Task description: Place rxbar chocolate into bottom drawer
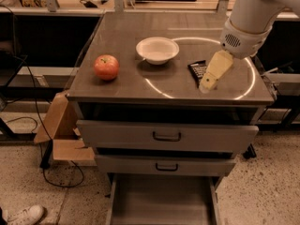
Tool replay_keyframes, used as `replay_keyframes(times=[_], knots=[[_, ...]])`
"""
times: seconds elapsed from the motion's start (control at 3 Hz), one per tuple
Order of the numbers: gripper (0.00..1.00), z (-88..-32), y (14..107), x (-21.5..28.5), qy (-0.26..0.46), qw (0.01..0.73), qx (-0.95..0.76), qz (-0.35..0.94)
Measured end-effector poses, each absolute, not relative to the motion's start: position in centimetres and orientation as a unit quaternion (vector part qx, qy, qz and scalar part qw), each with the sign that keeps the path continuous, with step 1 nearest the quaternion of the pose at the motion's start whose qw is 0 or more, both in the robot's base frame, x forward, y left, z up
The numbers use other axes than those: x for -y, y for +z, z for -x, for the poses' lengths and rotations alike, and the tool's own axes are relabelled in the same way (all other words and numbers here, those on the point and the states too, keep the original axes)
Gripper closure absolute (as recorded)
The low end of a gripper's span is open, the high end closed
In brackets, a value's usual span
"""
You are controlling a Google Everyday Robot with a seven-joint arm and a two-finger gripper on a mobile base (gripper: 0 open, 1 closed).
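The rxbar chocolate [196, 69], a small black bar, lies flat on the cabinet top to the right of the white bowl. My gripper [206, 85] hangs tilted from the white arm just right of the bar, its cream tip low over the top and overlapping the bar's right edge. The bottom drawer [161, 203] is pulled out at the foot of the cabinet, and its grey floor shows with nothing on it.
A red apple [106, 67] sits at the left of the cabinet top [140, 86] and a white bowl [157, 49] in the middle. The two upper drawers [166, 136] are shut. A cardboard box [58, 125] and cables lie on the floor at left.
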State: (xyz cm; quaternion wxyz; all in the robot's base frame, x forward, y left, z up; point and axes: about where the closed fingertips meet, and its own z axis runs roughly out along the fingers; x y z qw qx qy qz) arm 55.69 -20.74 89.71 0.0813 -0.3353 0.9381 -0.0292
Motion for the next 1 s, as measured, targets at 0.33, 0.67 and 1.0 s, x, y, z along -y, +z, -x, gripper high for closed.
replay_keyframes(times=[0.33, 0.67, 1.0], knots=[[0.00, -56.6, 89.1, 20.6, -0.028, 0.073, -0.946, 0.315], [0.00, -57.4, 87.9, 20.4, -0.026, 0.055, -0.952, 0.299], [0.00, -57.4, 87.9, 20.4, -0.026, 0.055, -0.952, 0.299]])
